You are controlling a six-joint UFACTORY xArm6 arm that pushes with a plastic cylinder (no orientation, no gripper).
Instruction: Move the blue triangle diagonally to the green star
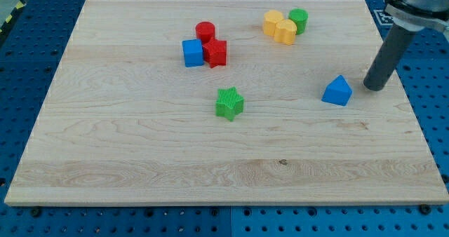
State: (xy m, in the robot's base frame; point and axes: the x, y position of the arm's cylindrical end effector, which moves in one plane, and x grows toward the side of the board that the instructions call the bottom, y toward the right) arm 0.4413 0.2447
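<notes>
The blue triangle (337, 91) lies on the wooden board (140, 146) at the view's right. The green star (229, 102) sits near the board's middle, to the left of the triangle and slightly lower. My tip (374, 88) rests on the board just to the right of the blue triangle, a small gap apart from it. The dark rod rises from the tip toward the view's top right.
A blue cube (192, 52), a red cylinder (205, 31) and a red star-like block (215, 52) cluster at the upper middle left. Two yellow blocks (280, 26) and a green cylinder (298, 19) cluster at the top, right of centre.
</notes>
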